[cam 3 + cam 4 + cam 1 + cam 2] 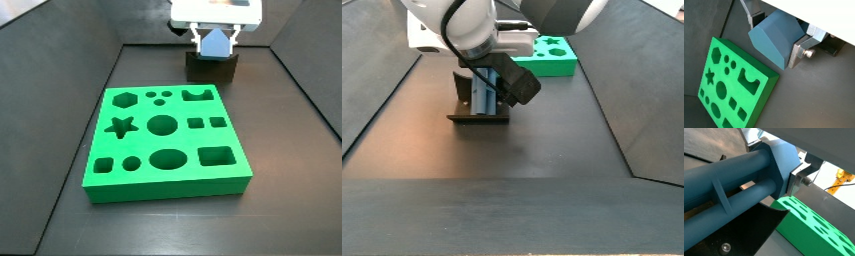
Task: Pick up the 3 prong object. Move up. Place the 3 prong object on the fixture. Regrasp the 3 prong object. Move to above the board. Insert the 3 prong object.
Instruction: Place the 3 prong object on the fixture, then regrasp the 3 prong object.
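Note:
The 3 prong object (pixel 774 39) is a blue-grey piece with a pointed top. It sits between the silver fingers (pixel 803 49) of my gripper (pixel 777 34), which is shut on its body. Its long round prongs (pixel 731 183) reach out past the jaws. In a side view the gripper (pixel 214 44) hangs directly over the dark fixture (pixel 211 68) at the back of the floor, with the object (pixel 484 92) reaching down to the fixture (pixel 480 116). I cannot tell whether the object touches it. The green board (pixel 167 140) lies flat nearer the front, apart from the fixture.
Dark walls enclose the black floor on both sides (pixel 80 130). The board (pixel 551 56) has star, hexagon, circle and square cut-outs, and it lies apart from the gripper. The fixture's dark plate with a screw (pixel 725 247) shows under the prongs.

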